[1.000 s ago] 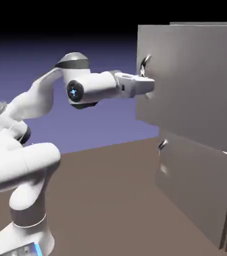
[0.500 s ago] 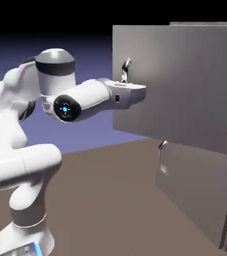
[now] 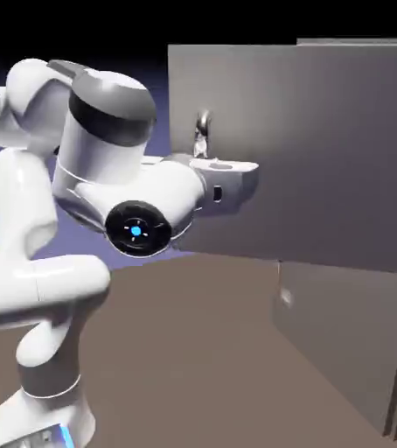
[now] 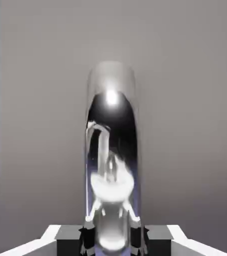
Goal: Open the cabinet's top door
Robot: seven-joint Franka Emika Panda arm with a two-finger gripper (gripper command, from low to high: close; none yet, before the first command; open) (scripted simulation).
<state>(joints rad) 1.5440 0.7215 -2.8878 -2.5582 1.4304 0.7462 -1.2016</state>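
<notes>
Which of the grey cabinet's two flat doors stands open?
The upper flat grey door, the one whose curved silver handle the gripper is shut on. It stands swung out, while the lower grey door sits closed beneath.

Surroundings: brown ground (image 3: 193, 350) and blue-violet backdrop (image 3: 75, 243).
The ground is plain and matte, its far edge rising slightly toward the exterior view's right; the backdrop is blue-violet, darkening to black above, and shows as a narrow strip along the hand view's left edge.

Brown ground (image 3: 193, 359), grey cabinet (image 3: 346, 341) standing at the exterior view's right, white robot base (image 3: 40, 416) at left
</notes>
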